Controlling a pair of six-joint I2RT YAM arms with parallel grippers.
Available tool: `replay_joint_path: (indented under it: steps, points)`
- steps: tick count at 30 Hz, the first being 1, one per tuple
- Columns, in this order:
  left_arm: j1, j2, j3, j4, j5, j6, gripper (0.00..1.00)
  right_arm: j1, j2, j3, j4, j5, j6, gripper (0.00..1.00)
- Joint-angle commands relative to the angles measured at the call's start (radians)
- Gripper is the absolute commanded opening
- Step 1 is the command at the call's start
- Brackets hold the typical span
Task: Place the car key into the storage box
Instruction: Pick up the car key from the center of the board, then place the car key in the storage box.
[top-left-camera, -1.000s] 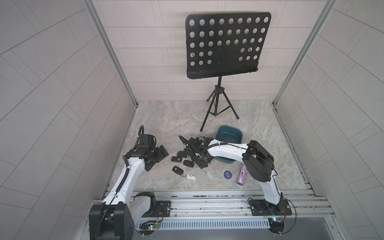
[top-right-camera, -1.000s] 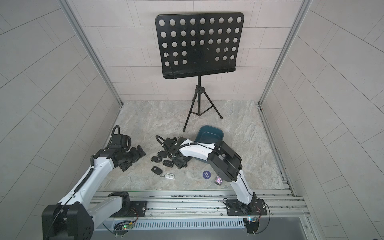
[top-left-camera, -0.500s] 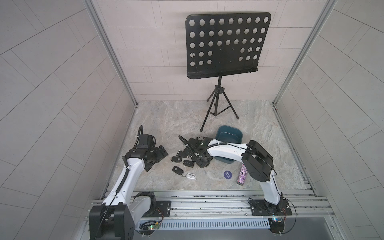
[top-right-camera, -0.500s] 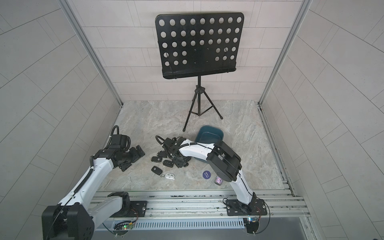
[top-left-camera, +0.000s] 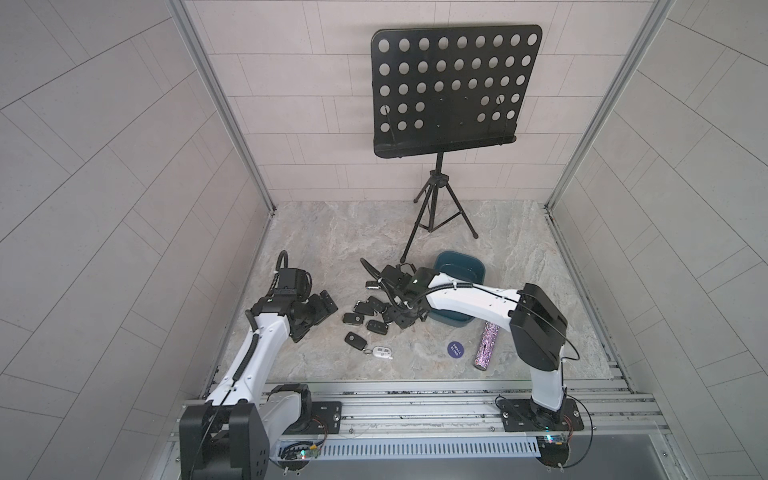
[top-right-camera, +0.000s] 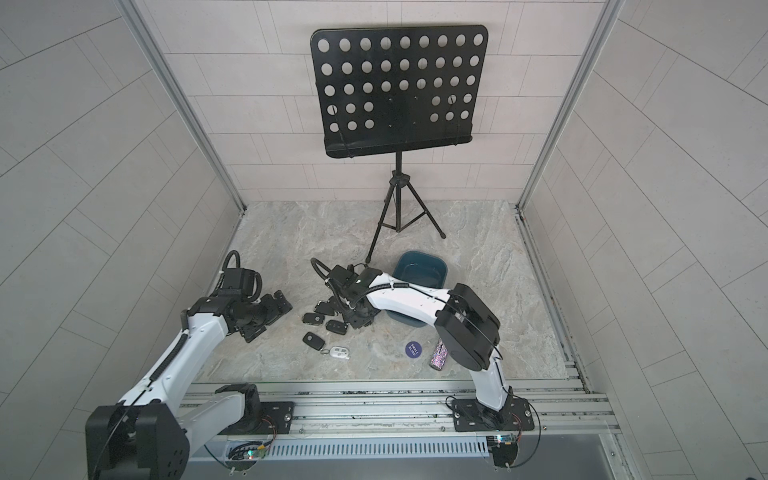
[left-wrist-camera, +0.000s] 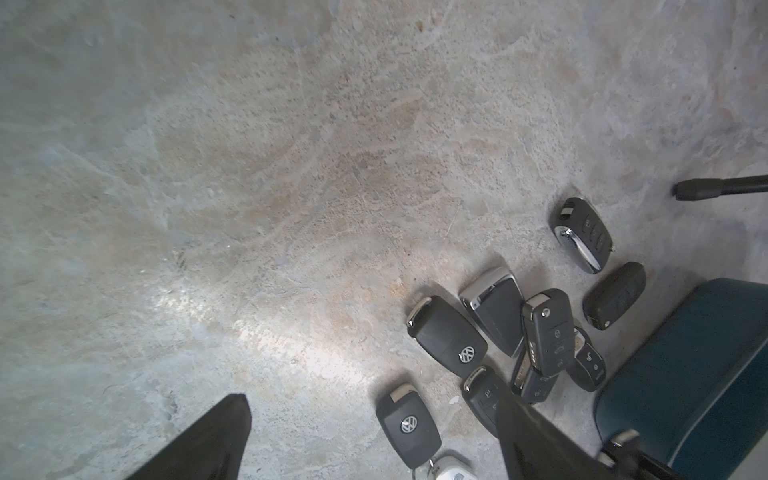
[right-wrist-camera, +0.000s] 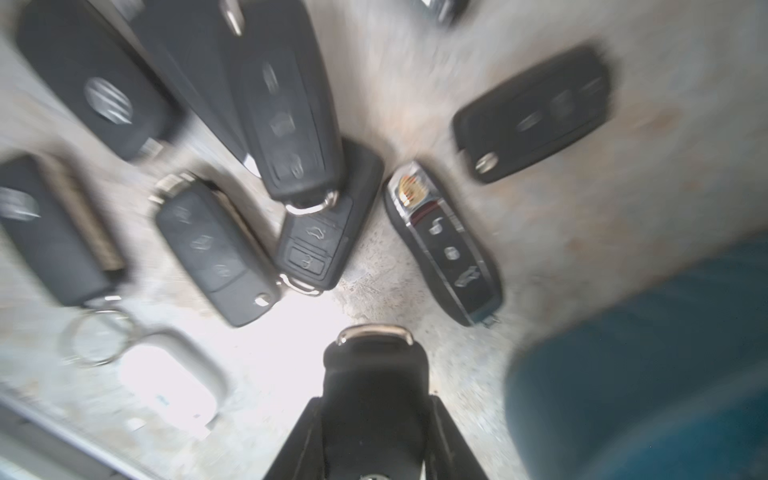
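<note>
Beside the storage box (top-left-camera: 459, 270), right gripper (right-wrist-camera: 374, 401) pinches a car key (right-wrist-camera: 374, 370); left gripper (left-wrist-camera: 372, 401) stands wide open.

Evenly bright; right wrist view motion-blurred, storage box (right-wrist-camera: 644, 353) smeared, floor (right-wrist-camera: 291, 328) glaring white.

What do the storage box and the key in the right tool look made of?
Storage box: likely moulded plastic, dark teal, smooth, dull sheen on its rounded wall. Key: probably matte black plastic shell; the loop at its end glints like polished metal.
</note>
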Motion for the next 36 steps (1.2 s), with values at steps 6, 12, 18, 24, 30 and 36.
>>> replay_joint_path:
  steps: [6,12,18,24,30,36]
  points:
    - [-0.004,0.131,0.174,0.045,0.109,0.05,1.0,-0.163,-0.177,0.032,-0.042,0.01,0.085,0.28]
    - [-0.036,0.276,0.298,0.064,0.132,0.066,1.0,-0.306,-0.193,0.025,-0.081,0.053,0.112,0.28]
    - [-0.098,0.417,0.409,0.071,0.127,0.074,1.0,-0.445,-0.148,0.023,-0.121,0.071,0.148,0.28]
    - [-0.151,0.483,0.461,0.063,0.12,0.083,1.0,-0.537,-0.072,0.058,-0.132,0.083,0.189,0.29]
    - [-0.158,0.501,0.465,0.043,0.113,0.105,1.0,-0.568,0.027,0.117,-0.132,0.089,0.22,0.29]
    - [-0.158,0.497,0.475,0.029,0.099,0.116,1.0,-0.574,0.1,0.124,-0.132,0.122,0.259,0.29]
